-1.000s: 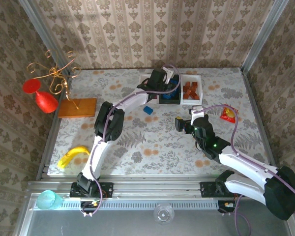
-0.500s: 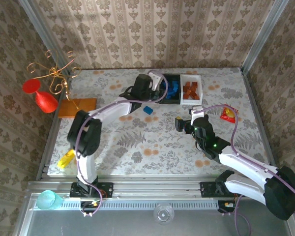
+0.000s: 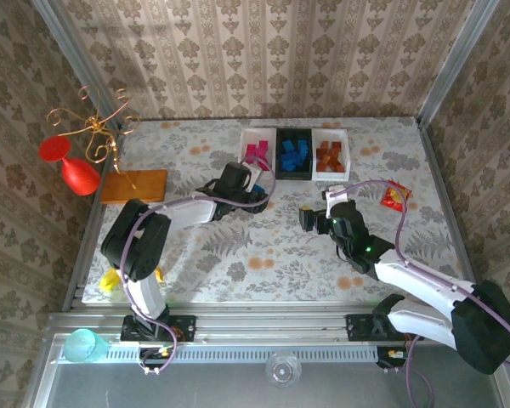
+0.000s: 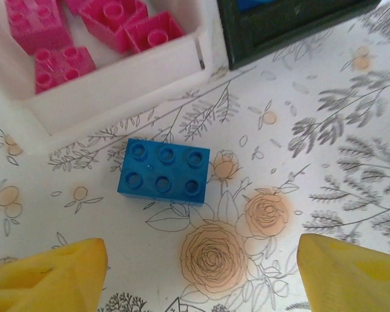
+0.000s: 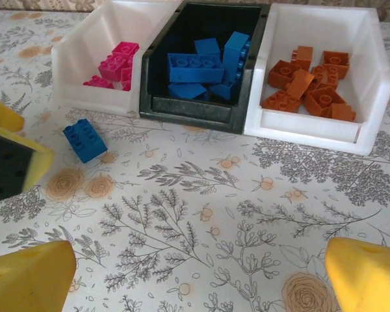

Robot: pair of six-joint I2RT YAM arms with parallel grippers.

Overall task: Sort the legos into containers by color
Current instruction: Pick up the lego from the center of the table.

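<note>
Left end effector: released, yellow pads spread wide at the bottom corners of its wrist view, nothing between them. It hangs over the one loose blue brick, which lies flat, studs up, on the surface just in front of the left white tray and not touching it.

Change: a second ago this arm was stretched out over the row of containers. Since then it has drawn back toward its own side and come down above the brick, with the jaws parting as it went. Reads as a drop-off finished and the next pick lined up.

Trays, from the right wrist view:
- pink bricks in the left white tray
- blue bricks in the black tray
- orange-brown bricks in the right white tray

No mixing seen.

Right end effector: jaws wide apart and empty, well back from the trays and facing them; little moved over the second.

Judgement: sorting is close to done. The loose blue brick belongs in the black tray. It looks like the last one out, though the overhead view has the left wrist covering that patch, so another could be hidden.
</note>
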